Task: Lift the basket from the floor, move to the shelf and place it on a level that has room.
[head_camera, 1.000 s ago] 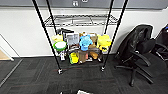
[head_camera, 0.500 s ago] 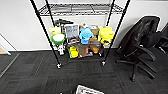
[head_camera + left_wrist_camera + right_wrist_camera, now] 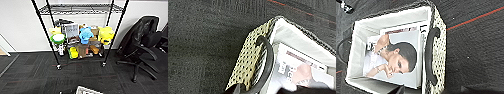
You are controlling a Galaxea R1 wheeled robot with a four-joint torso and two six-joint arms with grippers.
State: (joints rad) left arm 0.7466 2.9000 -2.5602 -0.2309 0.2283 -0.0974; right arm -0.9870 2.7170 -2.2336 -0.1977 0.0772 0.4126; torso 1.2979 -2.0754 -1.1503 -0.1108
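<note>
- Head view: basket at the near edge, on dark carpet floor, well apart from the wire rack.
- Rack's low tier crowded; office chair to its right.
- Wrist views: black handles, a printed picture inside the basket.
- Gripper fingers: spread apart.

Basket on floor before shelf

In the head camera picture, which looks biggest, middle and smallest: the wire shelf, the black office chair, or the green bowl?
1. The wire shelf looks biggest.
2. The black office chair.
3. The green bowl looks smallest.
</note>
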